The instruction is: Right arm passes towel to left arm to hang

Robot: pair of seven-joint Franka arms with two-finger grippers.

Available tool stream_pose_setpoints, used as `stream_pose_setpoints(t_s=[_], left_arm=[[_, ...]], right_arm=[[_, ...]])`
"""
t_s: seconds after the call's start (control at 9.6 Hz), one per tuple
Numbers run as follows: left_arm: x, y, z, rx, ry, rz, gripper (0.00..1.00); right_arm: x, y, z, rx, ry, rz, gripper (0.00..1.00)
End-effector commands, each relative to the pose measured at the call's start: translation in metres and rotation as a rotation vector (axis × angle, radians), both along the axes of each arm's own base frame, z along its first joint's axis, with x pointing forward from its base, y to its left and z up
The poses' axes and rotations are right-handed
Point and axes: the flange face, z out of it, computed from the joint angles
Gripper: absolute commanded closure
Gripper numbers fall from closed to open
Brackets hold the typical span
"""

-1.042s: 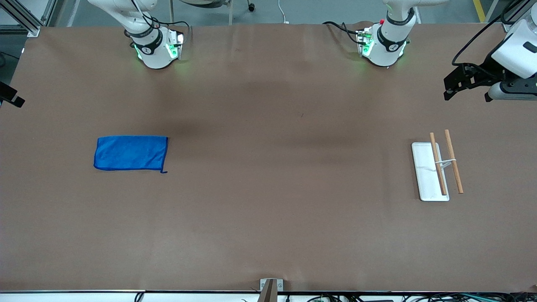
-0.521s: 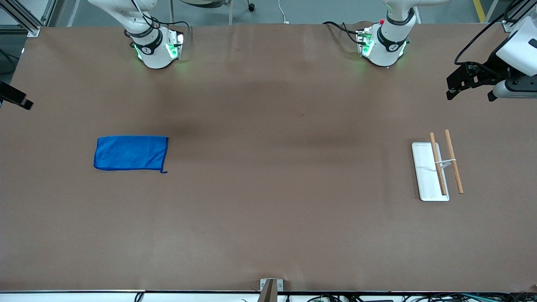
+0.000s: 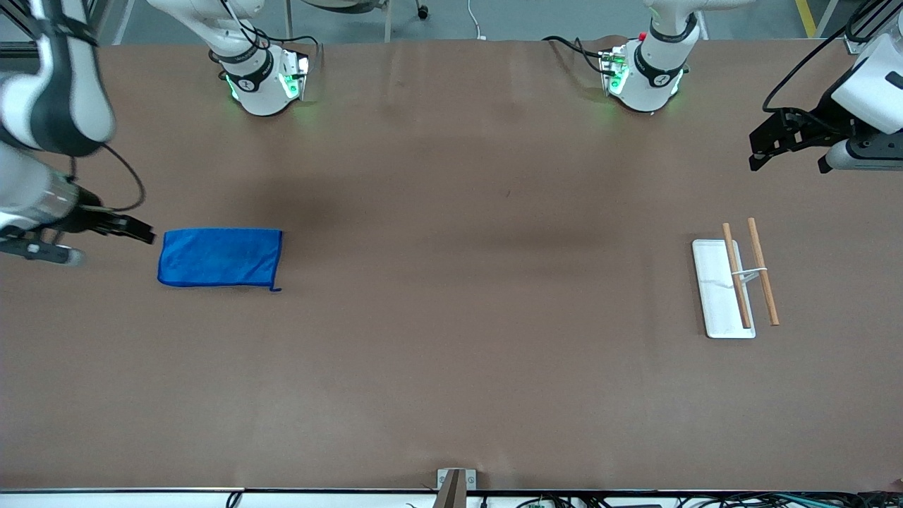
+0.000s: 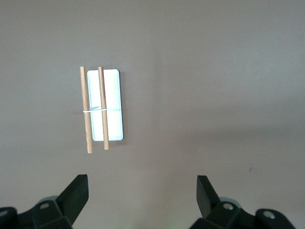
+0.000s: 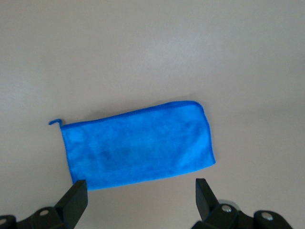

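The towel point(image 3: 220, 257) lies flat on the table point(image 3: 451, 367) toward the right arm's end, a bright blue rectangle of soft, slightly fuzzy cloth with darker stitched edging and a short thread curling off one corner. Nothing touches it yet.

The change is the right arm point(image 3: 42, 106): a second ago only a dark tip showed at the table's edge, and now the white arm has swung well into view, bringing the right gripper point(image 3: 130, 229) up in the air just beside the towel's short edge. Its wrist view looks straight down on the towel, with the two black fingers point(image 5: 74, 198) spread wide apart and empty. This reads as the approach to the first grasp, so the pass itself has not begun (the task is barely under way).

The left gripper point(image 3: 765, 144) hovers over the table's edge at the left arm's end, shifted only slightly over the last second; its fingers point(image 4: 78, 191) also stand wide apart, holding nothing, and the left arm point(image 3: 871, 85) appears to be waiting.

Below it, near that end, sits the rack point(image 3: 734, 282): a flat, glossy white rectangular base carrying two slim round wooden rods joined by a thin white crosspiece, well apart from the towel.
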Motion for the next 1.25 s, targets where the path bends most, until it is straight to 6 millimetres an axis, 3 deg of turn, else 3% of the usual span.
stream_pose_setpoints(t_s=[0.0, 0.21, 0.42, 0.73, 1.04, 1.15], left_arm=[[0.007, 0.000, -0.016, 0.018, 0.041, -0.006, 0.00], [0.007, -0.001, -0.016, 0.011, 0.042, -0.008, 0.00], [0.007, 0.000, -0.016, 0.008, 0.042, -0.008, 0.00], [0.007, -0.003, -0.015, 0.007, 0.041, -0.010, 0.00], [0.011, -0.009, -0.018, -0.003, 0.043, -0.021, 0.00], [0.011, -0.011, -0.018, -0.004, 0.044, -0.024, 0.00]], right_arm=[[-0.012, 0.002, -0.077, -0.002, -0.015, 0.048, 0.00], [-0.022, 0.006, -0.132, -0.006, -0.048, 0.060, 0.03], [-0.026, 0.004, -0.162, -0.010, -0.077, 0.085, 0.07], [-0.030, 0.006, -0.185, -0.006, -0.056, 0.087, 0.12], [-0.038, 0.008, -0.196, -0.001, -0.030, 0.090, 0.21], [-0.041, 0.008, -0.198, 0.001, -0.024, 0.088, 0.30]])
